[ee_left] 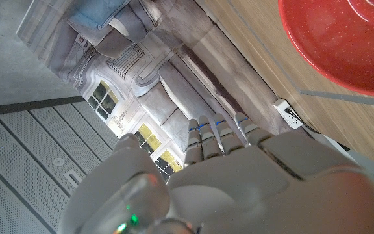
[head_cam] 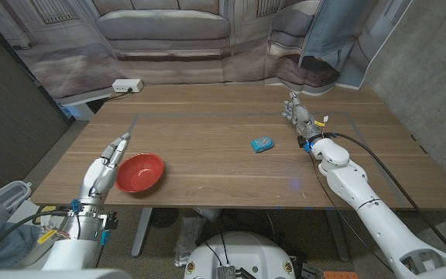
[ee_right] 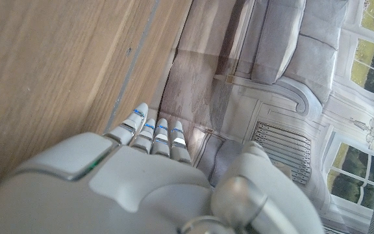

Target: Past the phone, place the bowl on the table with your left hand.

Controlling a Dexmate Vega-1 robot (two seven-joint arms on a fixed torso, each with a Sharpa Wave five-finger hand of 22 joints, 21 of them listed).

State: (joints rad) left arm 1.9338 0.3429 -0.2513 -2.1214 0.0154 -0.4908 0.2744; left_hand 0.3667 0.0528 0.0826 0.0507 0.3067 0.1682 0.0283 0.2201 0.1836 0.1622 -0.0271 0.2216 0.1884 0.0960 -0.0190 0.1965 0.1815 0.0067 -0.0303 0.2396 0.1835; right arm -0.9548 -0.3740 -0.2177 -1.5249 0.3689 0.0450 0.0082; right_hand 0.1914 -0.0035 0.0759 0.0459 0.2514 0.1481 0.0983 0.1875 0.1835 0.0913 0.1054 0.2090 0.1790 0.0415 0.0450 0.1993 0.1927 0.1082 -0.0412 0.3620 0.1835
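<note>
— what's in front of you?

— a wooden table (head_cam: 207, 167) with a printed backdrop (head_cam: 169, 31) of a sofa and panelled walls hanging behind it. a white power strip (head_cam: 127, 86) sits at the far left corner of the table.

— and the bowl?

— the red bowl (head_cam: 139, 173) stands upright on the table, near the front edge on my left side. nothing is in it that i can see. in the left wrist view its red rim (ee_left: 339, 42) sits on the wood off to one side of my hand.

— is your left hand on it?

— no. my left hand (head_cam: 105, 167) is raised, to the left of the bowl, fingers straight and together, pointing away from me. it holds nothing. it doesn't touch the bowl's rim; from the head view they look very close, but my hand is well above it. in the left wrist view the fingertips (ee_left: 216, 130) reach out side by side, with nothing between them.

— where's the phone?

— the small blue phone (head_cam: 262, 144) lies flat near the middle of the table, to the right of the bowl and a bit farther from me, well apart from it.

— right hand?

— my right hand (head_cam: 300, 116) is out past the phone on the right side of the table, fingers stretched and holding nothing. the right wrist view shows its fingertips (ee_right: 154, 133) straight over the wood. a black cable (head_cam: 378, 167) runs along that arm.
</note>
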